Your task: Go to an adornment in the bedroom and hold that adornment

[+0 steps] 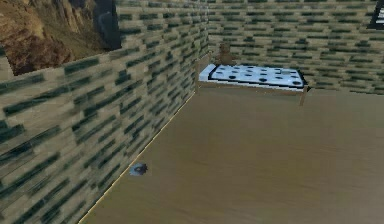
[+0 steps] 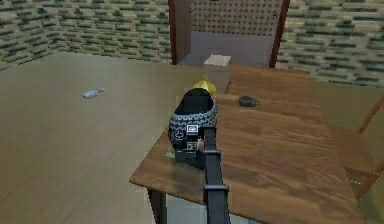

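Note:
In the arm side view my arm (image 2: 213,175) rises from the bottom edge over a wooden table (image 2: 280,150). The gripper (image 2: 200,97) is a dark body above the two white marked squares (image 2: 186,135). A small yellow thing (image 2: 203,86) lies at its far end. I cannot tell whether the gripper holds anything. A pale box (image 2: 217,63) stands at the table's far edge, just beyond the yellow thing. A dark round thing (image 2: 247,101) lies on the table to the right of the gripper.
A bed (image 1: 252,76) with a white spotted cover stands against the far brick-patterned wall in the forward view. A small grey thing (image 1: 138,170) lies on the floor by the left wall. A whitish bowling-pin-shaped thing (image 2: 93,94) lies left of the table. A door (image 2: 230,30) stands behind the table.

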